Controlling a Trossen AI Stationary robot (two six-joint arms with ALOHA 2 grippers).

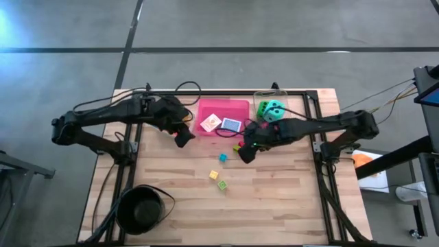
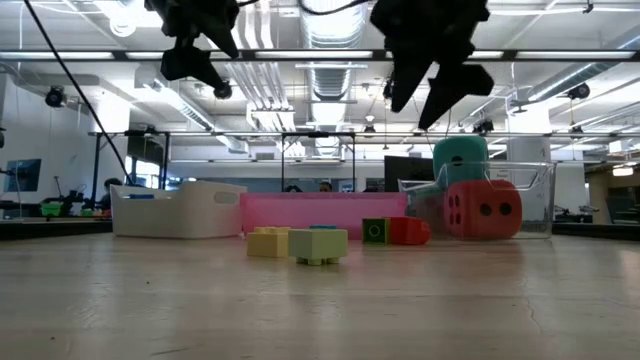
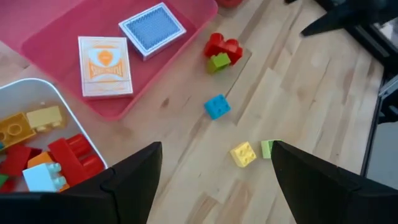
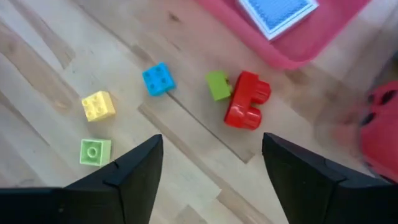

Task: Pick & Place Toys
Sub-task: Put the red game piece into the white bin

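From my station I read the table from its near edge outward. 1 black bowl [image 1: 143, 208] sits at the near left corner. Past it, 3 loose blocks lie on bare wood near the middle: a green block [image 4: 95, 152], a yellow block [image 4: 98, 106] just beside it, and a blue block [image 4: 158, 78] a little farther on. Beyond these, a red block [image 4: 247, 99] rests with a small green piece [image 4: 217, 85] touching its side, close to the pink tray [image 1: 241, 110]. The right gripper [image 4: 211, 171] hangs above the table over this group of blocks, well clear of the wood in the low view; its fingers [image 4: 121, 177] stand apart and hold nothing. The left gripper [image 3: 214, 180] hovers just off the tray's left side, fingers likewise apart and empty. The pink tray holds 2 cards, 1 orange card [image 3: 105, 66] and 1 blue card [image 3: 152, 29], lying flat side by side. A white tray [image 3: 25, 99] beside the pink one, seen in the left wrist view, contains red, yellow, orange and white blocks. Farthest, right of the pink tray, a clear tray [image 2: 530, 195] holds a green die [image 1: 271, 109] and a red die [image 2: 484, 209].
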